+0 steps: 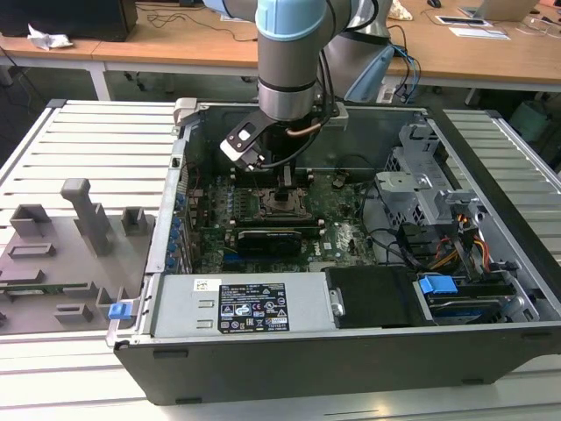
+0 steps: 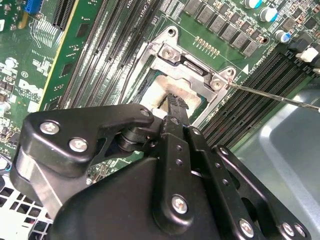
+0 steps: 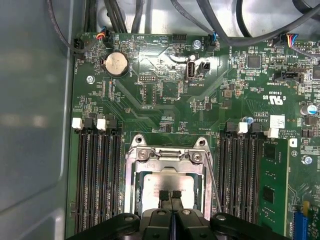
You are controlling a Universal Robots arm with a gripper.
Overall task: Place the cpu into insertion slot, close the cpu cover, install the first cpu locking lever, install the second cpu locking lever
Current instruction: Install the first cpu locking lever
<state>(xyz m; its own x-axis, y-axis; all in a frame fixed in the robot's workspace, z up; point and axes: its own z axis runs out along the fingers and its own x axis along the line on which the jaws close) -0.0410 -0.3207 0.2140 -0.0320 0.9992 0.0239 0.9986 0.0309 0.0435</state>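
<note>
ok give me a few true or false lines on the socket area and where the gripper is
1. The cpu lies in the insertion slot, silvery top up. True.
2. The gripper is spread wide open. False: its fingertips are shut together, just over the cpu.
3. A coin cell battery sits on the motherboard. True.
4. The memory slots run along one side of the insertion slot alone. False: banks flank it on both sides.
5. The computer case is closed by a side panel. False: it lies open and the arm reaches down into it.
</note>
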